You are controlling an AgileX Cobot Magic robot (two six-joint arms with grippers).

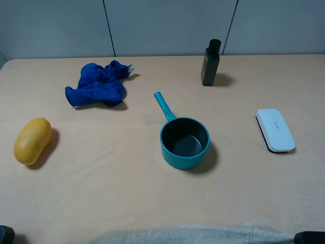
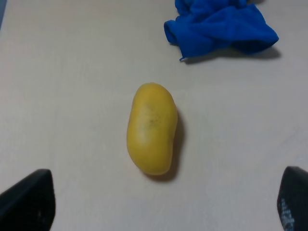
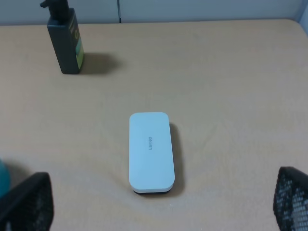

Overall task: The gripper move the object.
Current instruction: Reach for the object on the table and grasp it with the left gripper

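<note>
The left jaws gape wide and empty toward a yellow fruit (image 2: 151, 127); the right jaws likewise toward a white case (image 3: 150, 151). Only their dark tips show, cut off.

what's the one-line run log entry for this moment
left gripper: open, facing yellow fruit | right gripper: open, facing white case | held: nothing

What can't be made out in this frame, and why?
Print on the white case: too small to read, right wrist and exterior high.
Label on the dark bottle: blurred, right wrist view; top cut by the edge.
Part of the blue cloth: cut off by the left wrist view's edge.
Of the left gripper and right gripper only fingertips show, wrist views; the rest is off-frame.
</note>
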